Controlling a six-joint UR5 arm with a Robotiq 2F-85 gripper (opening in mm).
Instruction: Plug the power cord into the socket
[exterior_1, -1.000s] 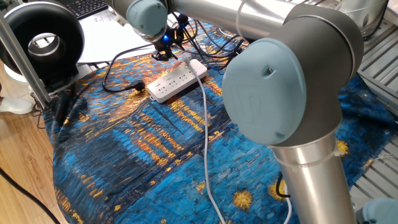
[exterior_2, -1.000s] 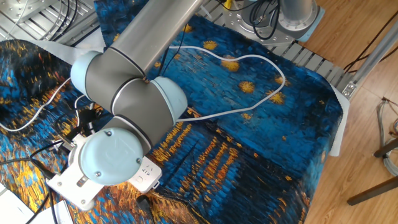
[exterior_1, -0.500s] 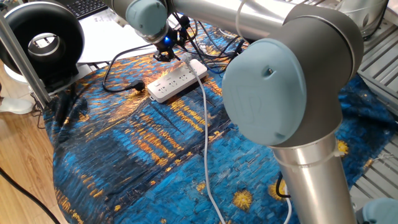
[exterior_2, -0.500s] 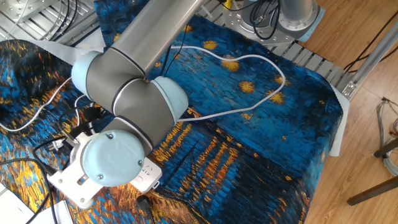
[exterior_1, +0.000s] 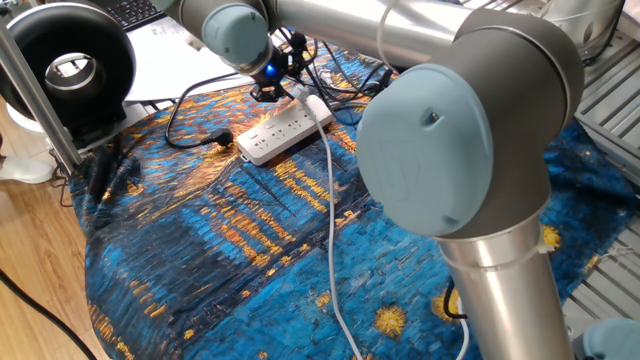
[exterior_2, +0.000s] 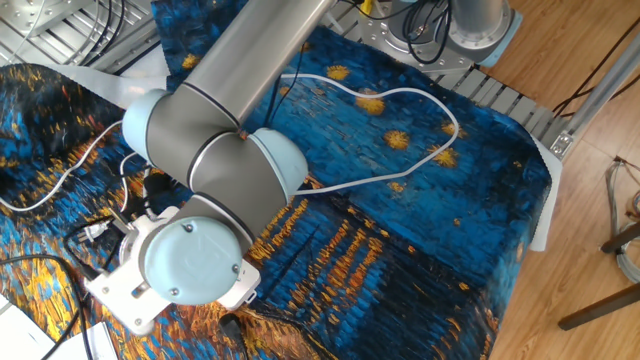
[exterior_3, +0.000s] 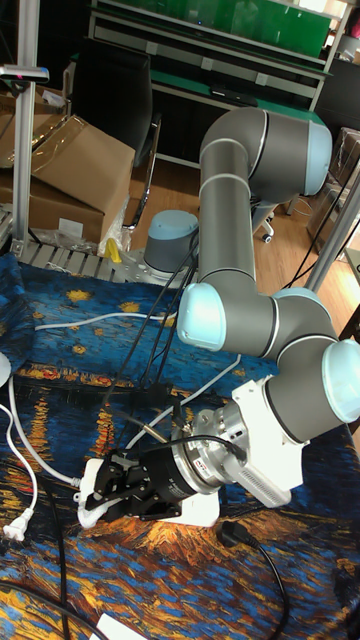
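The socket (exterior_1: 280, 132) is a white power strip lying slantwise on the blue-and-gold cloth; its edge also shows under the wrist (exterior_2: 243, 288) and below the fingers (exterior_3: 195, 512). The power cord (exterior_1: 331, 230) runs as a pale cable from the table's near edge up to the strip's far end, and loops across the cloth (exterior_2: 420, 168). My gripper (exterior_1: 272, 92) hovers just over that far end, tilted down. In the tall fixed view the gripper (exterior_3: 97, 497) is shut on the cord's pale plug (exterior_3: 88, 512). The wrist hides the fingers in the other fixed view.
A black cable with a black plug (exterior_1: 218, 138) lies beside the strip's near end. Tangled black cables (exterior_1: 340, 60) sit behind it. A black round device (exterior_1: 70, 65) and papers (exterior_1: 170, 45) stand at the back left. A loose white plug (exterior_3: 15, 530) lies left of the gripper.
The gripper has shifted a little to the right along the strip toward its far end, with the wrist turning slightly. The strip and the cables have not moved.
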